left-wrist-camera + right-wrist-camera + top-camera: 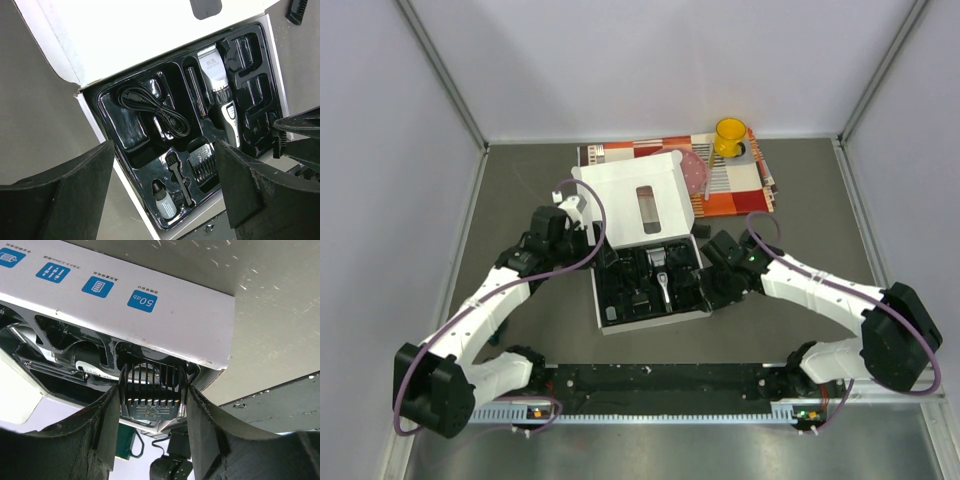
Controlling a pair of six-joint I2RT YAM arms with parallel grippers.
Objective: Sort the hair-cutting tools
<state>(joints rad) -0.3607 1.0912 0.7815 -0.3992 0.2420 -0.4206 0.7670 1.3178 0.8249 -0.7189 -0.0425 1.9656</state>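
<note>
- The box tray (603, 318) sits mid-table, with its lid (620, 195) standing open at 12 o'clock.
- The cup (730, 137) rests on a mat (745, 190) at 1 o'clock of the tray.
- Inside the tray, seen from the left wrist:
  - The cord (152, 107) lies at 9 o'clock of the clipper (220, 95).
  - The brush (179, 180) lies at 5 o'clock of the cord.
  - A small bottle (162, 200) sits just beside the brush at 7 o'clock.
  - The seated guard comb (202, 162) lies at 6 o'clock of the clipper.
- A second guard comb (150, 396) sits between the fingers of the right gripper (152, 385), over the tray's 3 o'clock edge.

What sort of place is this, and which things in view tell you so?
Probably a robot lab test cell: a left arm and right arm bolted to a grey table, white partition walls on metal framing around it, and a clipper kit box as prop.
</note>
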